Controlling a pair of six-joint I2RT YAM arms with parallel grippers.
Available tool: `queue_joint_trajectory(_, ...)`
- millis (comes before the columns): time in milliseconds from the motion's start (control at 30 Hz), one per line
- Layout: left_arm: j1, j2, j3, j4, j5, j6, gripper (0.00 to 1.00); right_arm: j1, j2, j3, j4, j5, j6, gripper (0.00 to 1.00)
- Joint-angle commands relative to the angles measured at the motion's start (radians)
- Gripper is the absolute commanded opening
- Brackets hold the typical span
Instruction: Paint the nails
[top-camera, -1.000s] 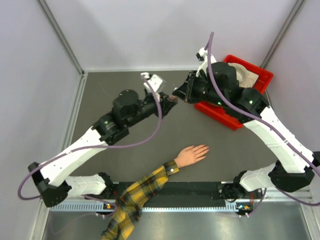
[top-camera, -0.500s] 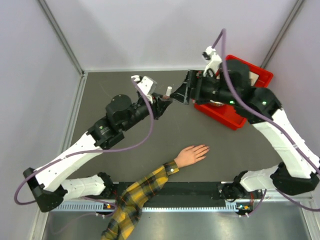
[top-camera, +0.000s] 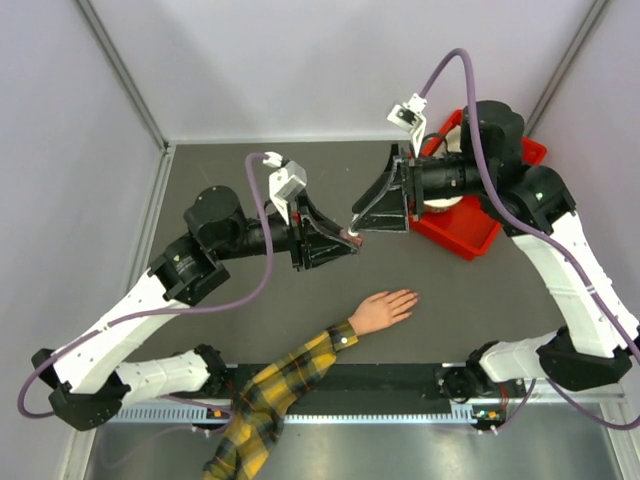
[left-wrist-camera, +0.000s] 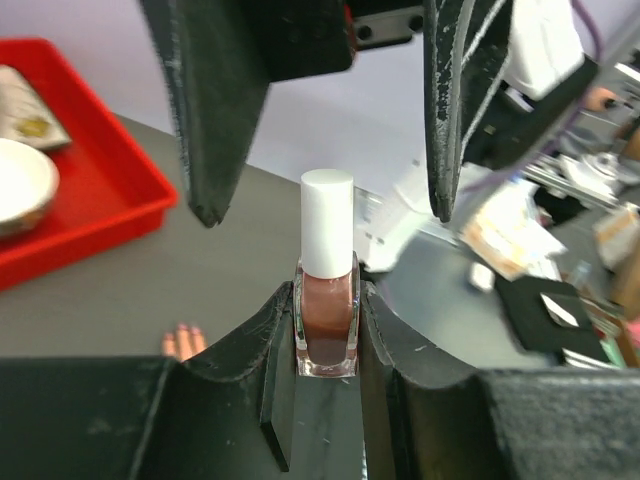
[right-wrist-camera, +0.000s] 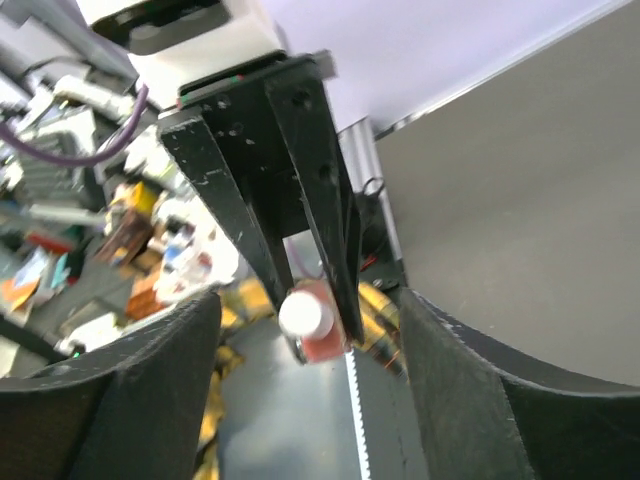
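Left wrist view: the left gripper (left-wrist-camera: 326, 300) is clamped on a small nail-polish bottle (left-wrist-camera: 327, 335) of brownish-red polish, its two dark fingers pressed against the glass sides and the bottle standing upright between them, the white cap (left-wrist-camera: 327, 222) on and rising clear above the fingertips. The right gripper (left-wrist-camera: 323, 212) faces it from the side with its jaws spread wide, one finger on each side of the cap and a plain gap on both sides, touching nothing. In the top external view the two grippers meet tip to tip in the air above the middle of the dark table (top-camera: 200, 170). The nails (top-camera: 411, 296) are at the fingertips of the pale mannequin hand (top-camera: 380, 312), which lies flat on the table nearer the arm bases, well apart from the bottle, its yellow-and-dark plaid sleeve (top-camera: 275, 395) running to the near edge. A red tray (top-camera: 470, 232) sits under the right arm, with a white bowl (left-wrist-camera: 20, 185) inside
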Motion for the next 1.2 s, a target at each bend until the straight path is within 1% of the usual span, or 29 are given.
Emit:
queue_joint_trajectory(0,0.001,0.020,0.020,0.050,0.175,-0.088,0.00,-0.013,0.001,0.008,0.013,-0.171,-0.047,0.65)
queue_joint_trajectory(33,0.001,0.023,0.023,0.061,0.193,-0.100,0.00,-0.012,-0.001,-0.001,0.022,-0.181,-0.042,0.62)
queue_joint_trajectory(67,0.001,0.033,0.026,0.061,0.199,-0.101,0.00,-0.013,0.002,-0.007,0.031,-0.209,-0.026,0.53)
queue_joint_trajectory(133,0.001,0.041,0.035,0.058,0.210,-0.100,0.00,-0.013,0.008,-0.016,0.036,-0.238,-0.018,0.46)
queue_joint_trajectory(167,0.001,0.047,0.038,0.058,0.213,-0.100,0.00,-0.013,0.010,-0.016,0.024,-0.253,-0.019,0.44)
queue_joint_trajectory(233,0.001,0.049,0.046,0.057,0.213,-0.095,0.00,-0.012,0.005,-0.021,0.005,-0.255,-0.032,0.44)
queue_joint_trajectory(333,0.006,0.053,0.052,0.055,0.221,-0.092,0.00,-0.013,-0.010,-0.032,-0.030,-0.223,-0.070,0.50)
queue_joint_trajectory(433,0.008,0.055,0.056,0.051,0.227,-0.094,0.00,-0.013,-0.018,-0.045,-0.042,-0.223,-0.079,0.52)
queue_joint_trajectory(567,0.009,0.054,0.064,0.044,0.229,-0.094,0.00,-0.012,-0.025,-0.053,-0.070,-0.206,-0.101,0.51)
queue_joint_trajectory(600,0.009,0.057,0.067,0.035,0.219,-0.091,0.00,-0.013,-0.028,-0.059,-0.070,-0.204,-0.101,0.50)
queue_joint_trajectory(633,0.009,0.057,0.069,0.032,0.218,-0.085,0.00,-0.013,-0.033,-0.062,-0.068,-0.201,-0.101,0.42)
queue_joint_trajectory(700,0.011,0.057,0.072,0.023,0.207,-0.080,0.00,-0.013,-0.036,-0.064,-0.068,-0.189,-0.095,0.31)
queue_joint_trajectory(733,0.011,0.057,0.075,0.021,0.203,-0.075,0.00,-0.012,-0.038,-0.064,-0.067,-0.172,-0.088,0.23)
queue_joint_trajectory(800,0.011,0.063,0.082,0.009,0.177,-0.060,0.00,-0.012,-0.042,-0.065,-0.050,-0.165,-0.075,0.13)
queue_joint_trajectory(833,0.011,0.069,0.090,-0.018,0.154,-0.049,0.00,-0.012,-0.045,-0.065,-0.029,-0.137,-0.049,0.01)
queue_joint_trajectory(900,0.009,0.073,0.110,-0.069,0.076,0.015,0.00,-0.010,-0.048,-0.073,-0.009,-0.094,-0.016,0.00)
queue_joint_trajectory(933,0.009,0.066,0.112,-0.103,-0.058,0.039,0.00,-0.012,-0.053,-0.075,0.002,-0.024,0.002,0.00)
queue_joint_trajectory(1000,0.008,0.061,0.104,-0.114,-0.225,0.117,0.00,-0.007,-0.059,-0.085,0.013,0.068,0.065,0.00)
queue_joint_trajectory(1033,0.008,0.064,0.096,-0.086,-0.362,0.148,0.00,0.011,-0.062,-0.088,0.019,0.187,0.109,0.00)
queue_joint_trajectory(1100,0.003,0.084,0.087,-0.048,-0.512,0.222,0.00,0.052,-0.068,-0.092,-0.001,0.370,0.146,0.00)
queue_joint_trajectory(1133,0.003,0.121,0.090,-0.025,-0.573,0.243,0.00,0.104,-0.065,-0.089,-0.012,0.538,0.178,0.00)
queue_joint_trajectory(1167,0.000,0.142,0.104,0.025,-0.656,0.268,0.00,0.125,-0.059,-0.084,-0.044,0.623,0.201,0.00)
